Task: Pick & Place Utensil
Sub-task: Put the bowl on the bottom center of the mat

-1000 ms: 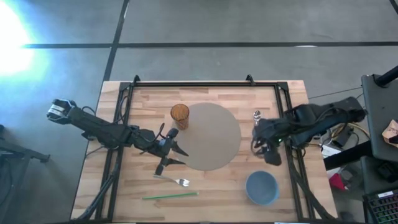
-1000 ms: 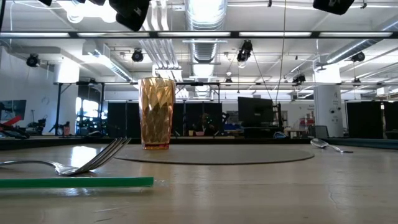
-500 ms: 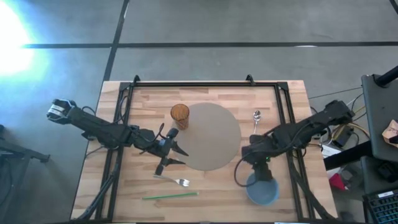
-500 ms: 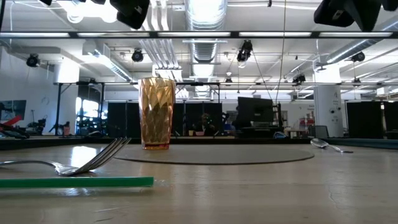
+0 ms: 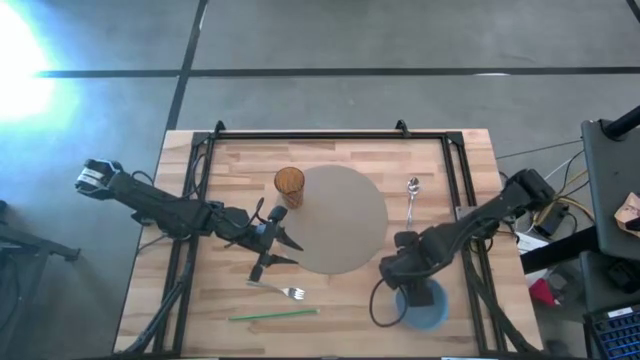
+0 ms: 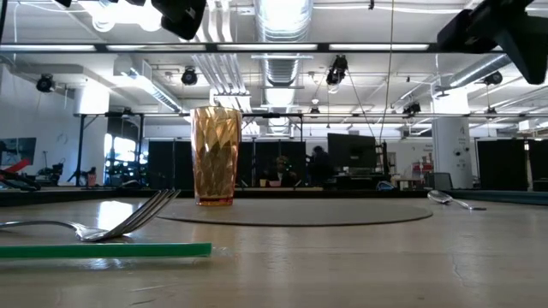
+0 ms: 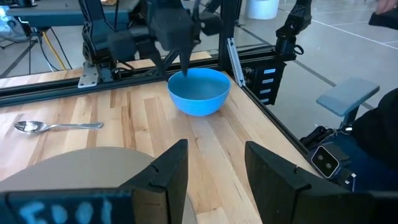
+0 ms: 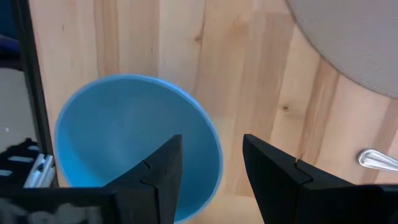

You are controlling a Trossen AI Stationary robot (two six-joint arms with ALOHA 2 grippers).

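A silver spoon [image 5: 411,195] lies flat on the wood right of the round grey mat [image 5: 340,218]; it also shows in the left wrist view as spoon [image 7: 59,126]. A silver fork [image 5: 280,291] and a green straw [image 5: 273,314] lie near the table's near edge. My right gripper [image 5: 405,275] hovers open over the blue bowl [image 5: 422,306], at its rim toward the mat, with its fingers on either side of bowl rim [image 8: 214,155] without touching. My left gripper [image 5: 270,247] waits open at the mat's left edge, above the fork.
An amber faceted cup [image 5: 289,185] stands at the mat's far left rim, also seen as cup [image 6: 216,154] in the low view. Black rails [image 5: 455,180] run along the table's left and right sides. Bare wood lies between the mat and the bowl.
My right gripper has swung from beside the spoon toward the table's near edge and a little left, turning as it went, and now stands over the blue bowl. The spoon, once partly covered by the arm, now shows in full. The left arm kept still.
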